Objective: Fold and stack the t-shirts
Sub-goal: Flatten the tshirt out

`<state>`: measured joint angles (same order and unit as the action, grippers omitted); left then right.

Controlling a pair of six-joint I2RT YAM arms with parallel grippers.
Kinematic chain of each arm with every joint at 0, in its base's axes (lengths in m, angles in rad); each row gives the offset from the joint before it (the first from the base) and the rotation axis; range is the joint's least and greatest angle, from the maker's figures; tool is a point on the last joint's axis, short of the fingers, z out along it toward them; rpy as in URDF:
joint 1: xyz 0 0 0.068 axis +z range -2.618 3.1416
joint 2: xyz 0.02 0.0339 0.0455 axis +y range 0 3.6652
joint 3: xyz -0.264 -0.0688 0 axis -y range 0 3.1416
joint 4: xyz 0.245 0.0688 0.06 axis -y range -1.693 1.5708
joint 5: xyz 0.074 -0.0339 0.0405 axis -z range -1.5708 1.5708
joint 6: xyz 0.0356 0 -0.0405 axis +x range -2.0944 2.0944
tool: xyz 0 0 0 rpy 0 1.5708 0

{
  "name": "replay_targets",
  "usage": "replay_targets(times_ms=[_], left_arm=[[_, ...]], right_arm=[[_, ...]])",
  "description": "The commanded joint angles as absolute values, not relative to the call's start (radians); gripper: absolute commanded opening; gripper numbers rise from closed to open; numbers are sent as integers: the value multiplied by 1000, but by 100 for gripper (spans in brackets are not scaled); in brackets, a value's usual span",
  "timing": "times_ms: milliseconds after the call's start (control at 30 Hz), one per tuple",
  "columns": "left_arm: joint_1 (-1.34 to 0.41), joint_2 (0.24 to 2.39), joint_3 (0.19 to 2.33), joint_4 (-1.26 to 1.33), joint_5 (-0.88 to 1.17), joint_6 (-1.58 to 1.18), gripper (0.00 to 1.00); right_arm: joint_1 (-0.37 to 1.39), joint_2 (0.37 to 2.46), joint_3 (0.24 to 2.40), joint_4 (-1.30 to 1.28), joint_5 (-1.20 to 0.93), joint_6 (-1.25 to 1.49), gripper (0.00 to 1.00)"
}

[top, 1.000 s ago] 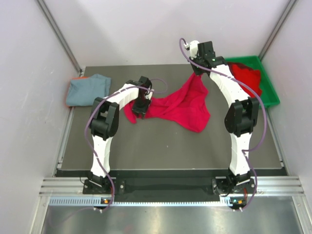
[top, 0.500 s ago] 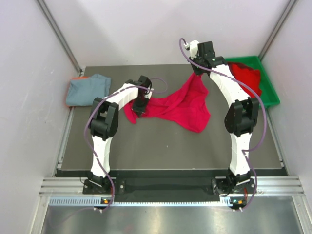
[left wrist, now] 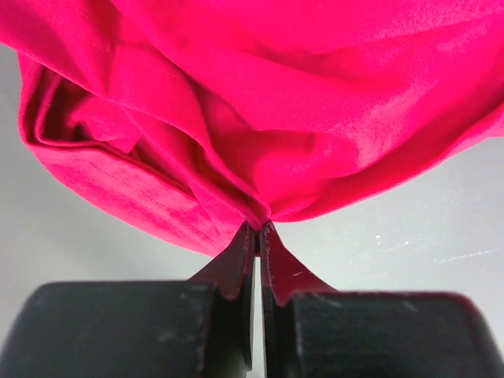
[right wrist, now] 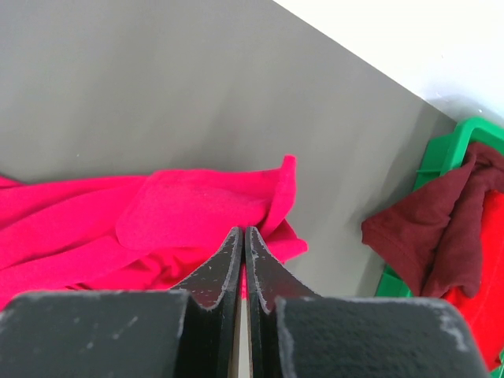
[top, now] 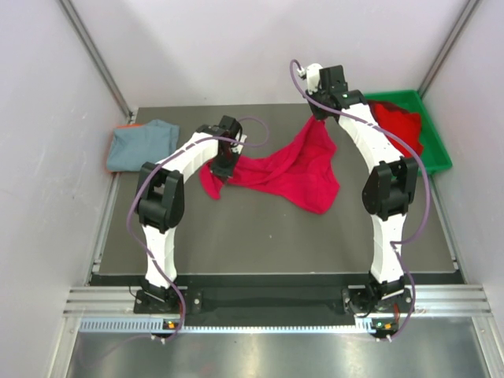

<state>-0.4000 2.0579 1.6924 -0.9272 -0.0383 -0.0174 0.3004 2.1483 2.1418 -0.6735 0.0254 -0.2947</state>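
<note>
Top view: we note a red t-shirt (top: pixel 277 169) spread loosely mid-table (top: pixel 260 236). The left gripper (top: pixel 223 168) is at its left end, the right gripper (top: pixel 318 120) at a far corner drawn up to a peak. A grey-blue t-shirt (top: pixel 142 144) lies folded at the far left edge. A dark red t-shirt (top: pixel 396 120) sits in the green bin (top: pixel 435 146), far right.

Left wrist: jaws pressed together, pinching a gathered fold of the red t-shirt (left wrist: pixel 283 94) above the table (left wrist: pixel 417 228).

Right wrist: jaws pressed together at the red t-shirt (right wrist: pixel 181 216), apparently nipping its edge. The dark red t-shirt (right wrist: pixel 429 228) drapes over the green bin (right wrist: pixel 465 134) rim.
</note>
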Motion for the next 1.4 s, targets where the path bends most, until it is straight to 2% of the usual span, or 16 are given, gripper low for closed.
replay_targets(times_ms=[0, 33, 67, 133, 233, 333, 500, 633, 1067, 1233, 1367], left_arm=[[-399, 2048, 1700, -919, -20, -9, 0], [-399, 2049, 1701, -920, -18, -9, 0], [-399, 2049, 1703, -919, -15, -9, 7], [-399, 2051, 1704, -917, -24, -9, 27], [-399, 2066, 1707, -917, -18, -9, 24], [-399, 2079, 1707, -917, -15, -9, 32], [-399, 2085, 1707, -919, -12, -9, 28], [-399, 2080, 1695, -917, -5, -9, 31], [-399, 2138, 1709, -916, -15, -9, 30], [-399, 2148, 1721, -917, -21, -9, 26], [-399, 2141, 1723, -916, -25, -9, 16]], right_arm=[[305, 2149, 2187, -644, 31, -291, 0], [305, 2146, 2184, -643, 32, -293, 0], [307, 2143, 2183, -643, 34, -295, 0], [305, 2143, 2180, -643, 35, -295, 0], [305, 2144, 2181, -641, 35, -295, 0], [305, 2146, 2184, -643, 32, -293, 0], [307, 2145, 2183, -643, 34, -293, 0], [305, 2146, 2181, -641, 34, -295, 0], [305, 2152, 2186, -643, 35, -295, 0], [305, 2155, 2187, -643, 34, -295, 0], [305, 2161, 2192, -641, 32, -291, 0]])
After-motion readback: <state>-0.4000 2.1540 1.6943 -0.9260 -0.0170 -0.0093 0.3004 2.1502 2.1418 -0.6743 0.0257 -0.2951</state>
